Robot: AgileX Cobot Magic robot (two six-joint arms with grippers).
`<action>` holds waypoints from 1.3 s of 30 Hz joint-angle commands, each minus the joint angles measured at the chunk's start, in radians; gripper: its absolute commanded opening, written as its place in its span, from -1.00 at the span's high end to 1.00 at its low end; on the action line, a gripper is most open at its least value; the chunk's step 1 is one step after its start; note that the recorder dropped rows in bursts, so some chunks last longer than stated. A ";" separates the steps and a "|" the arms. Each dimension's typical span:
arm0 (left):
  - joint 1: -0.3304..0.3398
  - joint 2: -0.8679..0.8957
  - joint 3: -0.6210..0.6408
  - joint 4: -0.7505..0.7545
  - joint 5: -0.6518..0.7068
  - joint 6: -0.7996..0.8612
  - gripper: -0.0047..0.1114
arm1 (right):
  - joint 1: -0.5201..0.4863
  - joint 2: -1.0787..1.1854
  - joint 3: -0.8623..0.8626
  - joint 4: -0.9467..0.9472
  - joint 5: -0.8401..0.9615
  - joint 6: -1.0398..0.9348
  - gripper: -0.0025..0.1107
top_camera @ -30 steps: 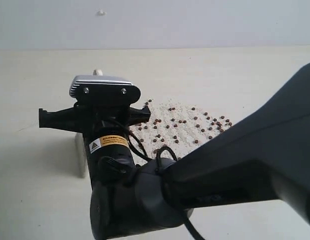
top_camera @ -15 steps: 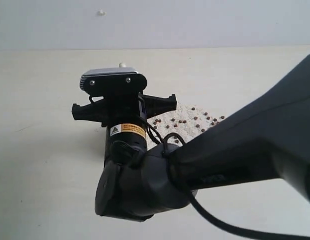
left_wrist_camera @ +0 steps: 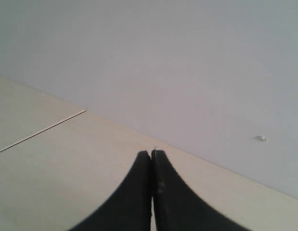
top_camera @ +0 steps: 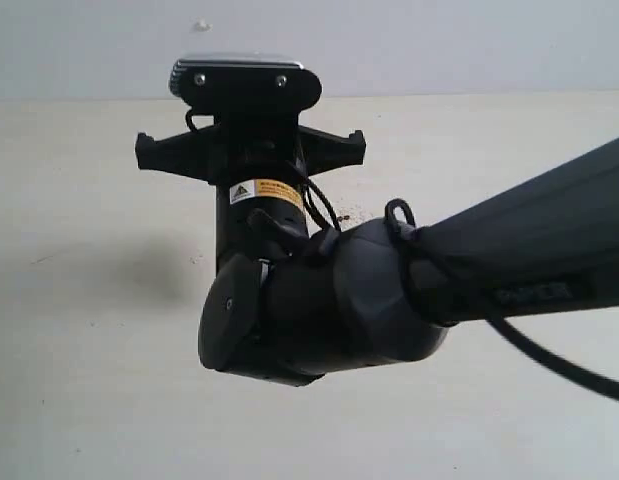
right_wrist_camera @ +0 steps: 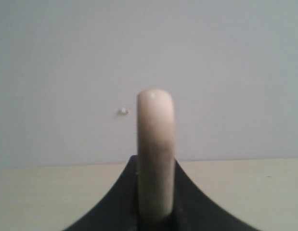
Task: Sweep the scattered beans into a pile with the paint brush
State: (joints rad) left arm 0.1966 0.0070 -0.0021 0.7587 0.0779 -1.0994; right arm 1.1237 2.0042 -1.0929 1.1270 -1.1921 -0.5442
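I see my glossy black arm (top_camera: 389,290), a yellow warning label (top_camera: 262,191), looping cable (top_camera: 396,203) and silver-capped camera (top_camera: 244,66) behind the right gripper (right_wrist_camera: 155,163).

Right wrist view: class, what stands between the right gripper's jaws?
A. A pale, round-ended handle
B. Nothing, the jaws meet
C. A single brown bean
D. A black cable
A: the pale, round-ended handle of the paint brush rises from the right gripper, whose dark jaws press against both of its sides.
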 commanded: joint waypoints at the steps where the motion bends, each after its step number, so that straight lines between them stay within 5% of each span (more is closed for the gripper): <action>1: 0.001 -0.007 0.002 0.001 0.000 -0.003 0.92 | -0.004 -0.048 0.011 -0.117 0.085 0.162 0.96; 8: 0.001 -0.007 0.002 0.001 0.000 -0.003 0.92 | -0.017 -0.049 0.196 -0.358 0.076 0.516 0.96; 13: 0.001 -0.007 0.002 0.001 0.000 -0.003 0.92 | -0.113 -0.050 0.382 -0.690 -0.029 0.885 0.96; 20: 0.001 -0.007 0.002 0.001 0.000 -0.003 0.92 | -0.258 -0.050 0.490 -1.003 -0.029 1.046 0.96; 39: 0.001 -0.007 0.002 0.001 0.000 -0.003 0.92 | -0.449 -0.100 0.496 -0.812 0.104 0.750 0.96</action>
State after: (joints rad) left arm 0.1966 0.0070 -0.0021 0.7587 0.0779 -1.0994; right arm 0.6953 1.9130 -0.6013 0.2788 -1.1027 0.2516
